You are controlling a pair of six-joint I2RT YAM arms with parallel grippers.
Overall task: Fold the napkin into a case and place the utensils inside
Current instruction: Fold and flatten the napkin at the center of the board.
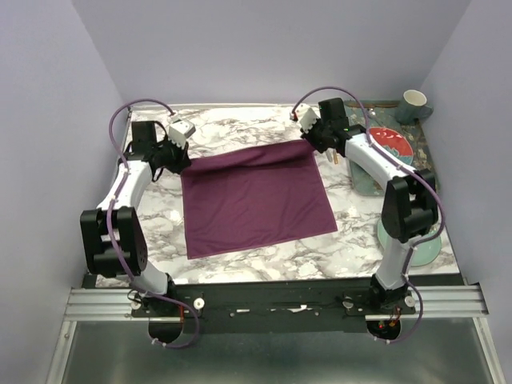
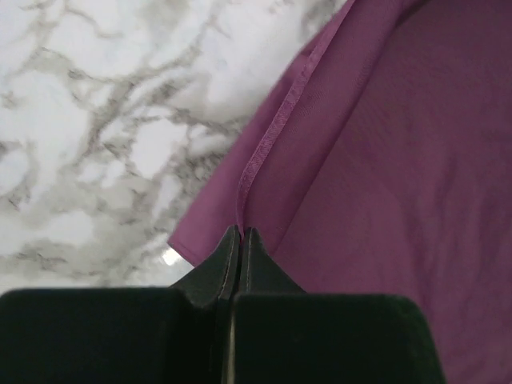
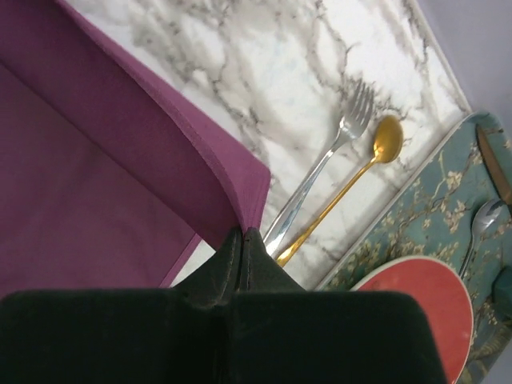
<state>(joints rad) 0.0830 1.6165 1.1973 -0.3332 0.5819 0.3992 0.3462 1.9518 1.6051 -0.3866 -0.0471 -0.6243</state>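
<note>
The napkin lies spread on the marble table, its far corners pinched by the fully closed left gripper and right gripper. Slick satin could slip out mid-fold, uneven pulls would skew the crease, and the right corner might drag the fork and spoon beside it.

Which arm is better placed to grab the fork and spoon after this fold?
Right. The right gripper, shut on a far corner of the napkin, has the fork and spoon lying just beside it. The left gripper pinches the other far corner, across the napkin from them.
</note>
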